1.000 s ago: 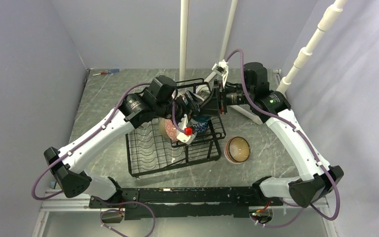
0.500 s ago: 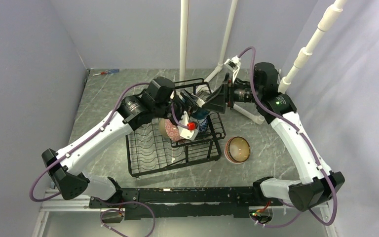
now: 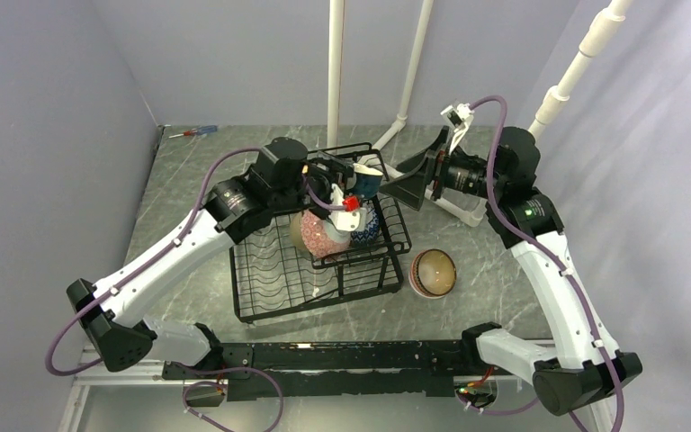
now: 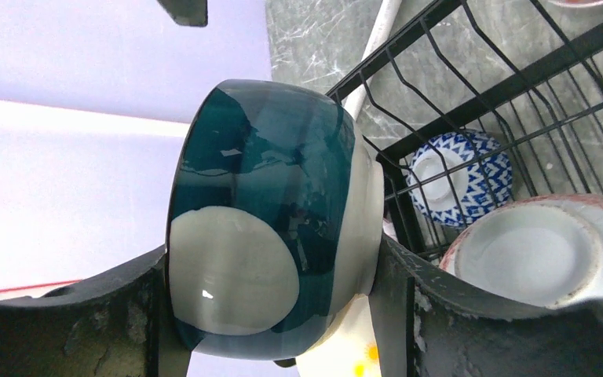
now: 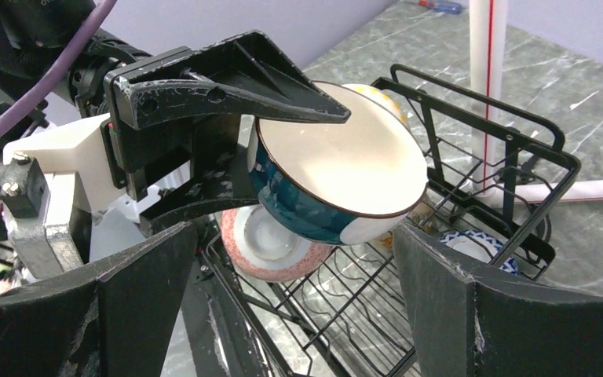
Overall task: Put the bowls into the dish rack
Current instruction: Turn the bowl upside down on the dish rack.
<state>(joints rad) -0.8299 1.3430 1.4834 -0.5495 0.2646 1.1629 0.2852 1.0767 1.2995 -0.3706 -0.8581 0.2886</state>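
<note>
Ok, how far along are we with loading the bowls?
Done: a pink-red bowl and a blue-white zigzag bowl sit in the dish rack. In hand: the left gripper clamps a teal bowl above the rack; the right gripper is open. Left: seating the teal bowl, then the brown striped bowl on the table right of the rack.

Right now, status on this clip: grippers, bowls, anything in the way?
Left gripper shut on teal bowl, above dish rack. Right gripper open, empty. Pink bowl and blue-white bowl racked; brown bowl on table. No obstruction seen.
</note>
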